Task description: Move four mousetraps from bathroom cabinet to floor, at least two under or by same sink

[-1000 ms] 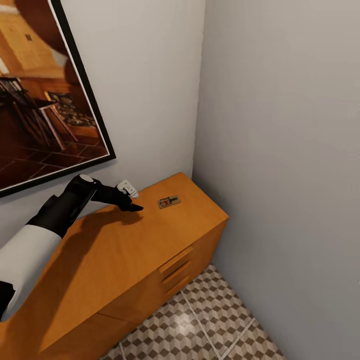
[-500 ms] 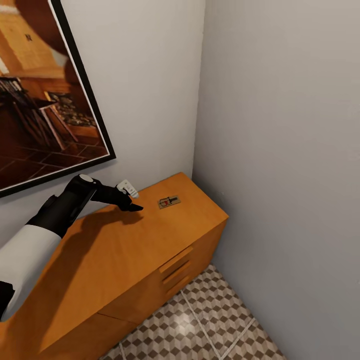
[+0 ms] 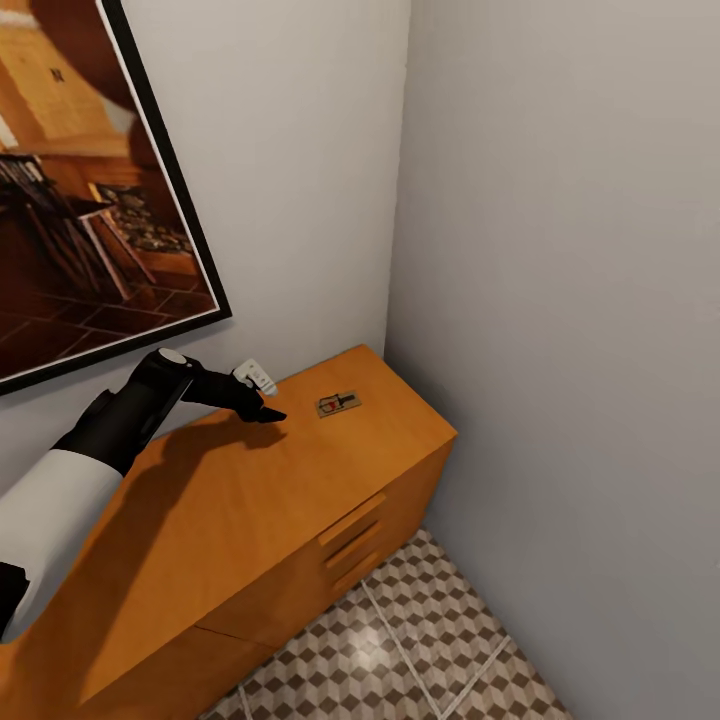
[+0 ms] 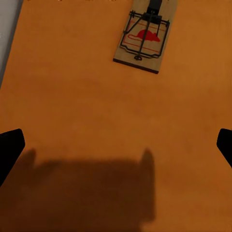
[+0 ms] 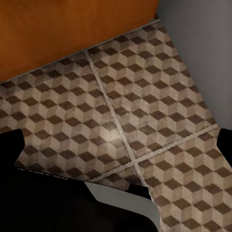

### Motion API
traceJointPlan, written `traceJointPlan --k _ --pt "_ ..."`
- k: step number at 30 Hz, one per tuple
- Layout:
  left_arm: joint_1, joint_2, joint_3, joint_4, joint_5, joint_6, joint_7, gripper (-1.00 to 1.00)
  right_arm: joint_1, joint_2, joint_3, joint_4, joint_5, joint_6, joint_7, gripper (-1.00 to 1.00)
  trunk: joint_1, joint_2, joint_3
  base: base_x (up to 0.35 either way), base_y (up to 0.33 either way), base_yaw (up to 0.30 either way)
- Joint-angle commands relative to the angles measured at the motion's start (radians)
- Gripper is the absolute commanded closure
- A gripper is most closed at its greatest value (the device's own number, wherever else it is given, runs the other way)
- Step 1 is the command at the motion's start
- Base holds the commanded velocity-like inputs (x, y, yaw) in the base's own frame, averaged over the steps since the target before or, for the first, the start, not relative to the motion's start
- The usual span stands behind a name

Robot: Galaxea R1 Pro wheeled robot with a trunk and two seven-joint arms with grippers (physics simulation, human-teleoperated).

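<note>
One mousetrap [image 3: 338, 403] lies flat on top of the cabinet [image 3: 250, 510], toward the corner end where the two walls meet, its long side roughly in line with the reach of the left arm. That looks deliberate: the left gripper [image 3: 262, 410] hangs just short of it, low over the wood, so a straight push forward would bring the fingers either side of the trap. In the left wrist view the mousetrap [image 4: 143, 39] sits ahead, wire bar and red mark facing up, and the two dark fingertips [image 4: 9, 147] stand at the far edges, spread wide with nothing between them but bare cabinet top and the arm's shadow.

The left arm stretches out from the shoulder along the wall under a framed picture [image 3: 90, 190], wrist angled down toward the surface.

Right gripper: fingertips [image 5: 10, 145] apart at the edges, empty, looking down at the bathroom floor [image 5: 145, 111] beside the cabinet front.
</note>
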Motion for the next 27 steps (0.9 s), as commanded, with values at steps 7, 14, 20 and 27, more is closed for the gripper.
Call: traceJointPlan --k 7,14,20,27 --pt "-0.001 0.002 -0.001 -0.001 -0.004 0.006 -0.005 -1.0 -0.001 0.0 0.009 0.001 -0.007 -0.003 -0.005 -1.0 0.001 -0.002 -0.002 0.0 0.0 -0.082" --pt "-0.001 0.002 -0.001 -0.002 -0.005 0.006 -0.005 -1.0 -0.001 0.0 0.009 0.001 -0.007 -0.003 -0.005 -1.0 0.001 -0.002 -0.002 0.0 0.0 -0.121" --pt "-0.001 0.002 -0.001 -0.002 -0.005 0.006 -0.005 -1.0 -0.001 0.0 0.009 0.001 -0.007 -0.003 -0.005 -1.0 0.001 -0.002 -0.002 0.0 0.0 -0.134" --pt "-0.001 0.002 -0.001 -0.002 -0.005 0.006 -0.005 -1.0 -0.001 0.0 0.009 0.001 -0.007 -0.003 -0.005 -1.0 0.001 -0.002 -0.002 0.0 0.0 -0.168"
